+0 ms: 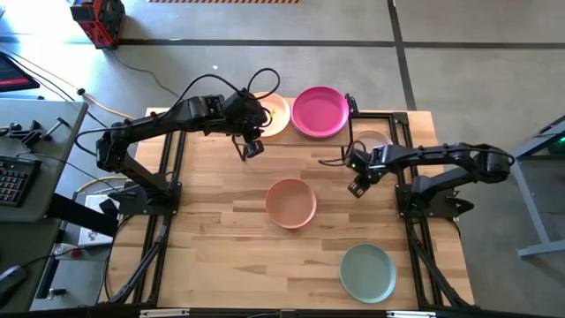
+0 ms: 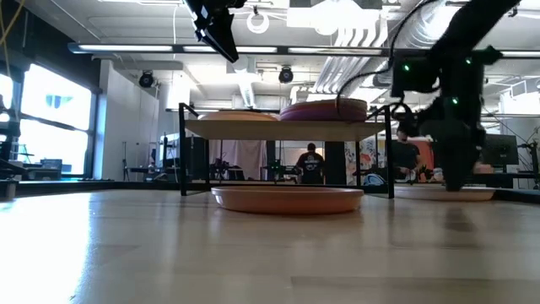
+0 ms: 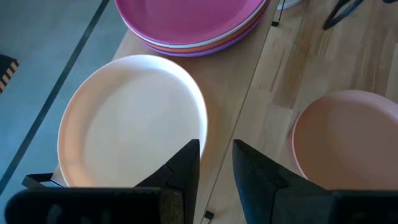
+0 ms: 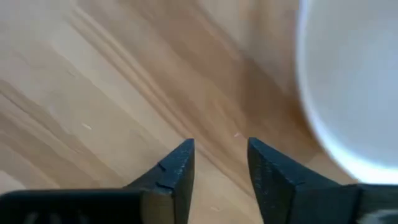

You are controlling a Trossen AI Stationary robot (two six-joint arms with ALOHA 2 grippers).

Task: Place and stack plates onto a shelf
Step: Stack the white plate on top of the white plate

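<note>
On the shelf (image 1: 305, 134) a matte magenta plate (image 1: 320, 110) tops a stack (terracotta and purple rims peek out below), just beside a single cream plate (image 3: 134, 118). A tan-pink plate (image 1: 291, 202) and a pale teal plate (image 1: 368, 272) lie on the butcher-block tabletop (image 1: 221, 247); a pale plate (image 4: 354, 87) is half hidden under the right arm. The left gripper (image 3: 216, 165) hangs over the shelf's edge, its jaws slightly apart and empty. The right gripper (image 4: 221, 158) hovers over bare wood, its jaws parted. Ducts cross the ceiling behind.

— What sits on the counter (image 1: 221, 256)?
— A tan-pink plate (image 1: 291, 202), a teal plate (image 1: 368, 272), a pale plate (image 1: 371, 141) and the shelf (image 2: 253, 129).
— And on the shelf?
— A cream plate (image 3: 134, 118) beside a magenta-topped stack (image 1: 320, 111).
</note>
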